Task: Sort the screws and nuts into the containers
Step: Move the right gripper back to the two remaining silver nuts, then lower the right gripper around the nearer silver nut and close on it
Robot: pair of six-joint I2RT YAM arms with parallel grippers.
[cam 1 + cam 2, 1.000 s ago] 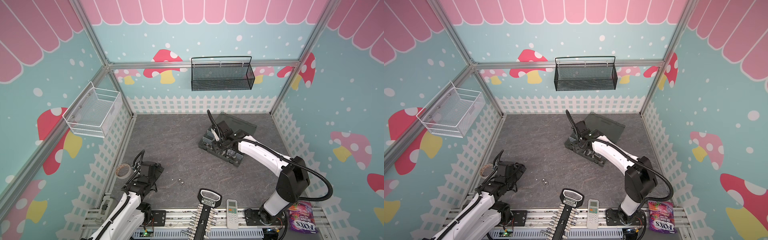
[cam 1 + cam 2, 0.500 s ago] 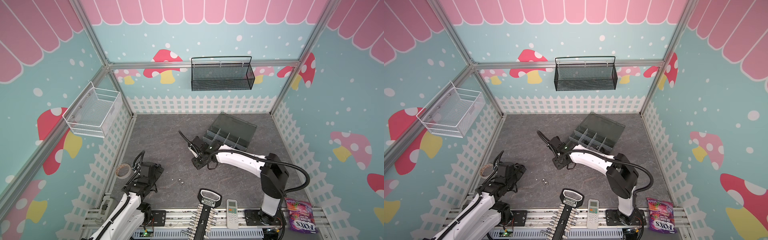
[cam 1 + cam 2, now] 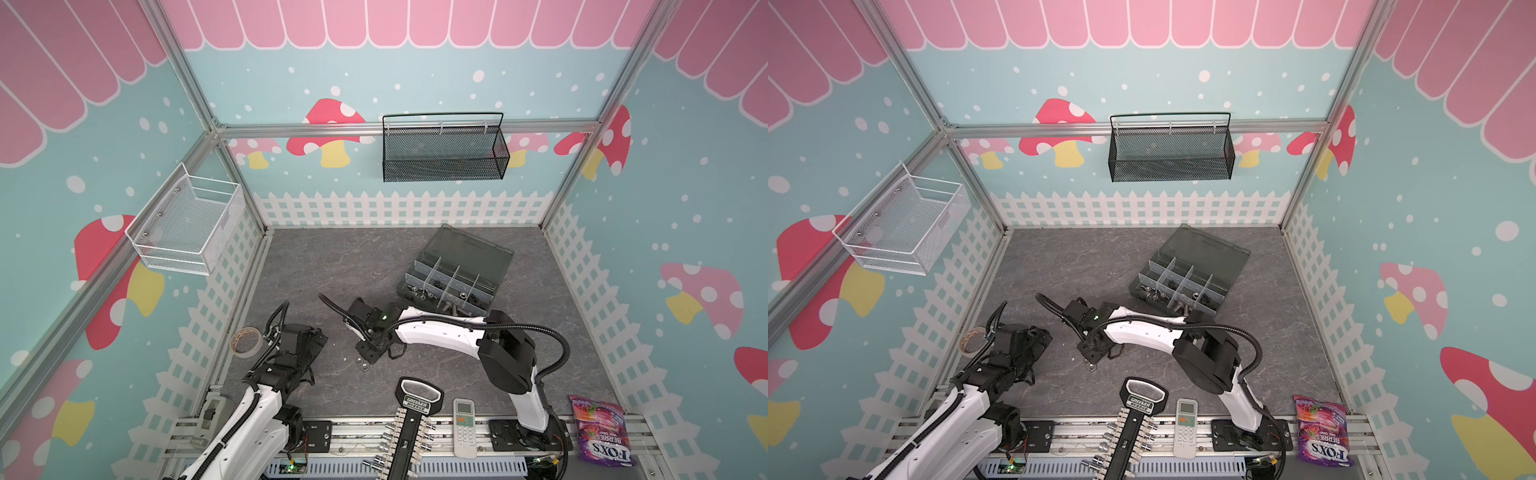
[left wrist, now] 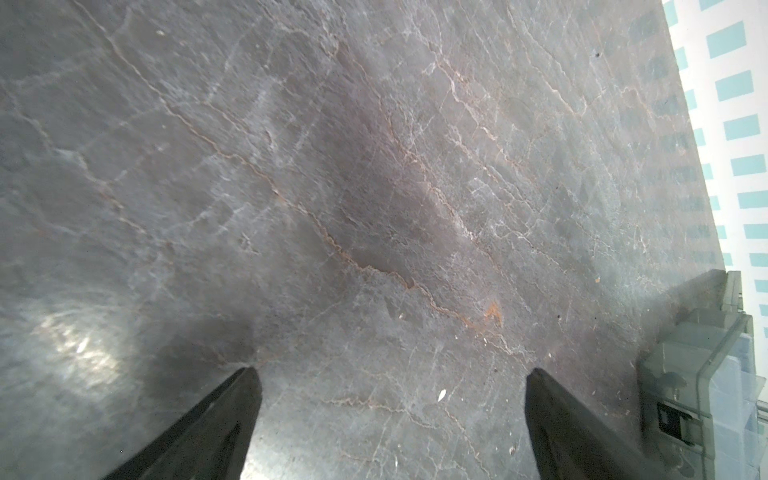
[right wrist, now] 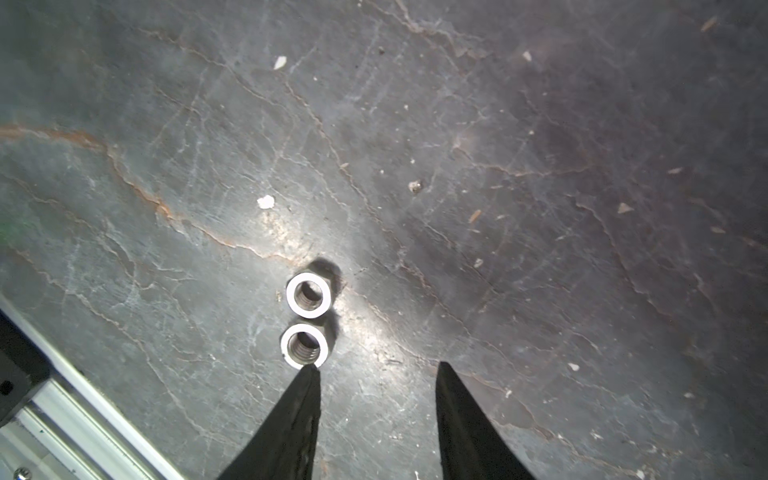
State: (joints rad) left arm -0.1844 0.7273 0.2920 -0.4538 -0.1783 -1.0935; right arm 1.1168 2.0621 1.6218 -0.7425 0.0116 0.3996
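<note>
Two silver nuts (image 5: pixel 308 295) (image 5: pixel 304 345) lie side by side on the grey floor. My right gripper (image 5: pixel 377 365) is low over them and open, with nothing between its fingers. One fingertip (image 5: pixel 309 374) sits at the edge of the nearer nut. In both top views the nuts (image 3: pixel 363 365) (image 3: pixel 1091 365) show just beyond the right gripper (image 3: pixel 369 354). The containers, compartments of the dark organiser box (image 3: pixel 467 249) (image 3: pixel 1204 249), hold small metal parts (image 3: pixel 440 297) in the front row. I cannot tell screws from nuts there. My left gripper (image 4: pixel 392 370) (image 3: pixel 309 337) is open over bare floor.
A tape roll (image 3: pixel 245 341) lies by the left fence. A socket rack (image 3: pixel 409 432), a remote (image 3: pixel 464 422) and a candy bag (image 3: pixel 600 432) line the front edge. A black mesh basket (image 3: pixel 442 153) and a white wire basket (image 3: pixel 187 226) hang on the walls.
My right arm swung from the organiser box leftward and toward the front, down to the two nuts, and its jaws spread a little wider. The left arm stayed put.
</note>
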